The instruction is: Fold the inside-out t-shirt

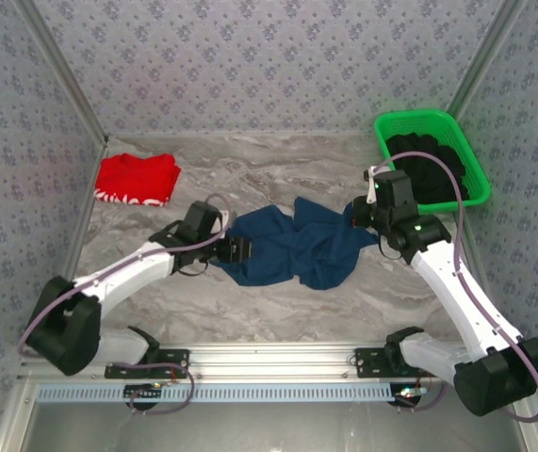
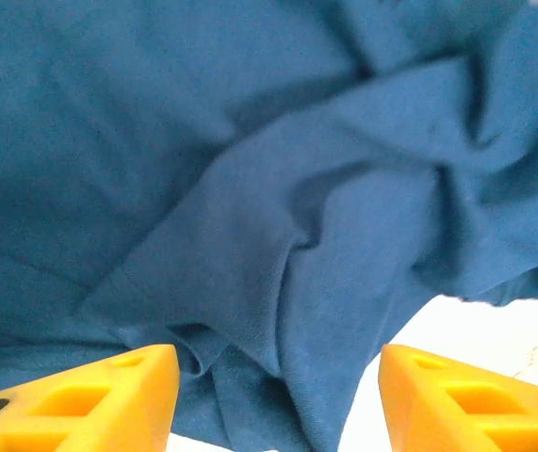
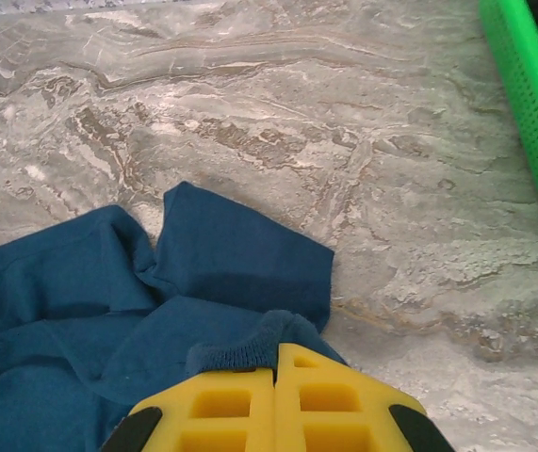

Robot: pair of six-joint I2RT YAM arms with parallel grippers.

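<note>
The inside-out t-shirt (image 1: 297, 247) lies crumpled in a dark blue heap at the middle of the marble table. My left gripper (image 1: 240, 250) is at the heap's left edge. In the left wrist view its yellow fingers (image 2: 108, 395) stand wide apart, so the left gripper (image 2: 278, 381) is open, with folds of the t-shirt (image 2: 269, 188) lying just beyond the tips. My right gripper (image 1: 361, 215) is at the heap's right end. There the right gripper (image 3: 276, 356) is shut on a ribbed edge of the t-shirt (image 3: 108, 311).
A folded red garment (image 1: 137, 179) lies at the back left. A green basket (image 1: 429, 118) holding black clothing (image 1: 429, 165) stands at the back right, and its green wall (image 3: 523, 104) is close to my right wrist. Patterned walls enclose the table (image 1: 278, 169).
</note>
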